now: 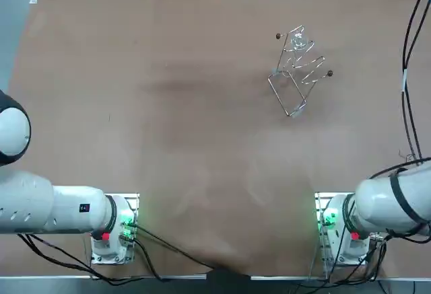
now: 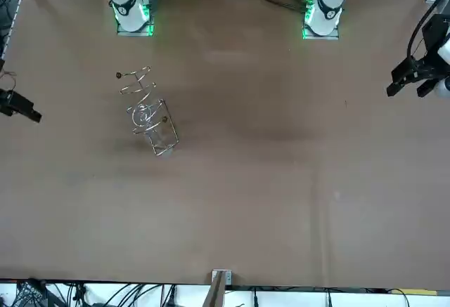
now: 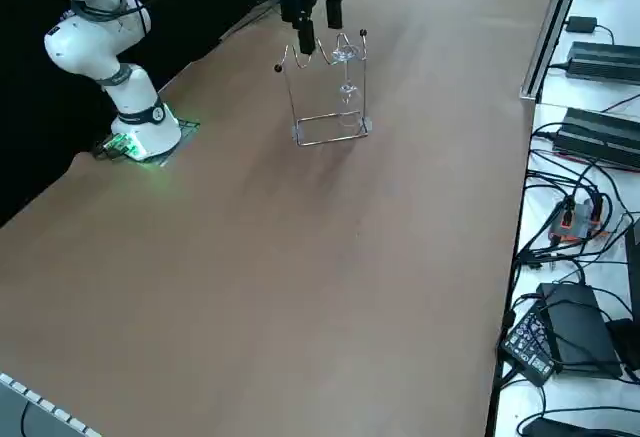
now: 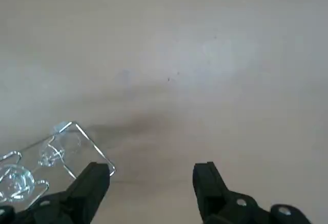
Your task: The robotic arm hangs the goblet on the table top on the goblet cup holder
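Already goblet (image 3: 346,57) hangs on holder (image 3: 328,92) (right gripper (image 4: 151,180) nearby).

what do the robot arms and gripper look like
The right arm is white rounded links with a black band and black cables, on a base glowing green. The right gripper, above the table, is black with blocky jaws.
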Tool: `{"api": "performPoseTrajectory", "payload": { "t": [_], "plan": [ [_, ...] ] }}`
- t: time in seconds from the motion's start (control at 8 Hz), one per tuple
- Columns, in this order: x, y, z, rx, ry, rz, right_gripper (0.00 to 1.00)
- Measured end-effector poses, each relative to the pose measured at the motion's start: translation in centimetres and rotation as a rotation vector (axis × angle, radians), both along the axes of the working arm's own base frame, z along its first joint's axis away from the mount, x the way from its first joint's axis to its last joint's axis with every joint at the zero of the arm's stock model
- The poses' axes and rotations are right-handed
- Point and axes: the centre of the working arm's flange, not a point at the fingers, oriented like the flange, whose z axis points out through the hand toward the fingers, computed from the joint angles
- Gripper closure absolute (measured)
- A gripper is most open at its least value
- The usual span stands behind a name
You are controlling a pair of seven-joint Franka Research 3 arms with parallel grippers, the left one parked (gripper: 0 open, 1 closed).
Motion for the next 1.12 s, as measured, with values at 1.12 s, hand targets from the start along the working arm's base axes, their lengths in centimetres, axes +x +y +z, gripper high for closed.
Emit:
{"api": "performPoseTrajectory", "payload": {
  "t": [1.12],
  "plan": [
    [-1.8, 0.3, -0.5, 0.015, 0.090, -0.003, 0.00]
  ]
}}
